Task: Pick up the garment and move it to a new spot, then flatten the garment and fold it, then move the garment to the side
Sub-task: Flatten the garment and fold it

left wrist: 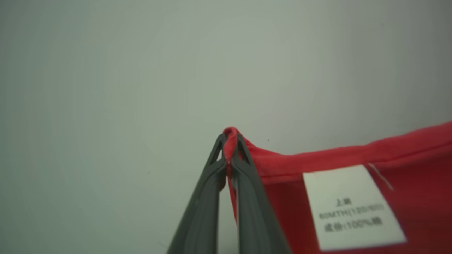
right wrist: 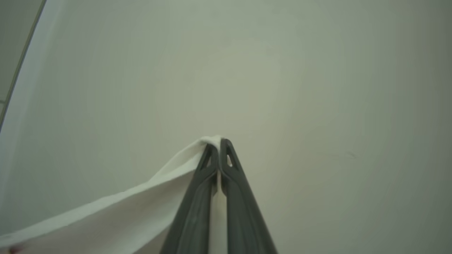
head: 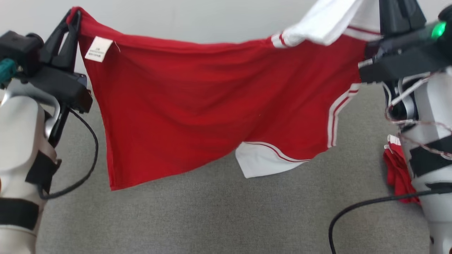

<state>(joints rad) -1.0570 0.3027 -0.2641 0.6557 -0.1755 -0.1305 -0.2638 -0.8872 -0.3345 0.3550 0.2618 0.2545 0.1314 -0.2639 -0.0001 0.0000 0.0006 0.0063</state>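
Garment [head: 197, 106] between left tool [left wrist: 230, 137], right tool [right wrist: 219, 141]

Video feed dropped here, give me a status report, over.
Left gripper shut on shirt, red corner; right gripper shut on its white edge. Shirt hangs spread between them. Second red cloth lies beside right arm.

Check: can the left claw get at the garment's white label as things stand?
Probably not: the left claw is shut on the garment, right beside the label, so it must let go first.
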